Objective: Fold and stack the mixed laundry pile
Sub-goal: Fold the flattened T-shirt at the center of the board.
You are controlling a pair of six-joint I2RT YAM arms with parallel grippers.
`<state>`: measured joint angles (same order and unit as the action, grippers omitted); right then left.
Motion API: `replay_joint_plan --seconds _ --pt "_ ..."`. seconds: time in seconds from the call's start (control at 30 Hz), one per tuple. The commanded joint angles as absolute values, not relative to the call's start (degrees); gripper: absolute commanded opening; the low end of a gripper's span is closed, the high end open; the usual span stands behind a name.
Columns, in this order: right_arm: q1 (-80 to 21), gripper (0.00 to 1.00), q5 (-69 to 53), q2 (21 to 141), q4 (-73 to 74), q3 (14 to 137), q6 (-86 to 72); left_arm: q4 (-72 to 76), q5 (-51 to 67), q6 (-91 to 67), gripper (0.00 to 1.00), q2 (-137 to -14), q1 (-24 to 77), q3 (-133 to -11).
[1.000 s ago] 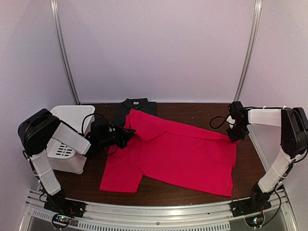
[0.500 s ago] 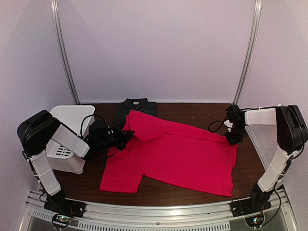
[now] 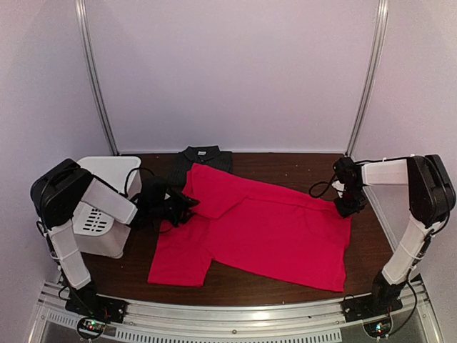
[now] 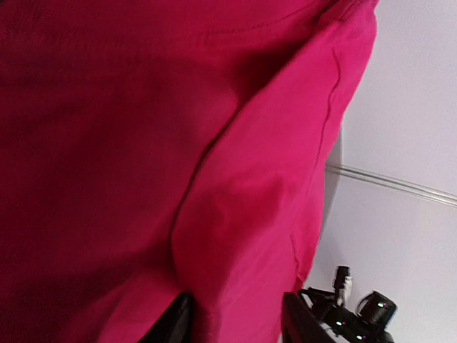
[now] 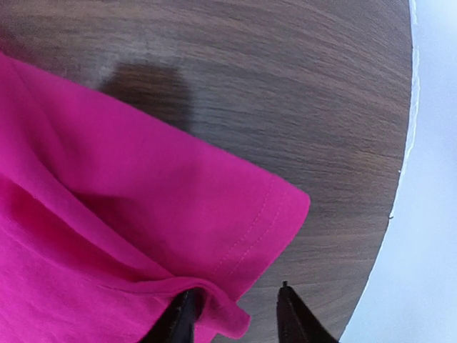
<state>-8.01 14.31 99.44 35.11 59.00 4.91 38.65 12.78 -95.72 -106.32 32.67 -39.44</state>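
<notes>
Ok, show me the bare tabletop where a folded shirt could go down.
Largest bare tabletop: back right, between the dark collared shirt, the red T-shirt and the right claw. Narrower strip: right of the T-shirt. Crowded: left, where white bin, left claw and sleeve meet.

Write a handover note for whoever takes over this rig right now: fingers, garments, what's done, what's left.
Left gripper: fingers parted, red T-shirt fabric loose between them.
Right gripper: fingers parted at the T-shirt's right-hand corner.
The red T-shirt lies spread on the table with one fold laid over.
The dark shirt sits compact at the far edge, partly under it.
Left to do: finish folding the red one, then stack.
</notes>
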Motion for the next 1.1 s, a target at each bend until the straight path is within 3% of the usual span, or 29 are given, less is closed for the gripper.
replay_joint_plan --seconds 0.0,0.13,0.2,0.27,0.3,0.43,0.57,0.67,0.97,1.07 --pt "-8.42 0.50 14.64 96.28 38.56 63.34 3.47 4.86 6.75 -71.38 0.52 -98.06 31.96 -54.51" --pt "-8.44 0.69 11.75 92.76 40.23 66.93 3.05 -10.43 -6.25 -56.21 0.70 -93.43 31.99 -64.60" --pt "-8.50 0.73 9.63 91.35 40.56 68.71 2.97 -15.93 -8.93 -47.19 0.70 -94.67 32.16 -70.61" --pt "-8.61 0.94 6.55 90.24 40.58 69.87 2.91 -21.84 -12.15 -34.21 0.67 -97.70 32.80 -76.89" --pt "-8.61 0.96 4.94 89.86 40.67 70.51 2.86 -23.52 -10.03 -28.66 0.65 -99.01 32.93 -79.33" --pt "-8.85 0.95 -1.58 87.94 38.17 69.64 2.02 -23.30 -4.57 -7.75 0.59 -102.79 37.02 -81.38" --pt "-8.93 0.94 -8.39 85.91 34.24 66.47 0.43 -27.54 -6.16 3.91 0.53 -108.63 42.15 -83.62" --pt "-8.97 0.88 -8.82 87.24 35.33 65.88 0.58 -28.40 -4.78 6.60 0.51 -111.72 43.28 -84.30" --pt "-8.92 0.66 4.92 95.01 39.29 64.38 4.71 -27.16 -2.17 5.22 0.52 -117.88 44.32 -88.76" --pt "-8.96 0.65 5.00 96.80 38.43 63.37 4.38 -28.34 -4.71 3.81 0.50 -120.60 44.30 -91.67"
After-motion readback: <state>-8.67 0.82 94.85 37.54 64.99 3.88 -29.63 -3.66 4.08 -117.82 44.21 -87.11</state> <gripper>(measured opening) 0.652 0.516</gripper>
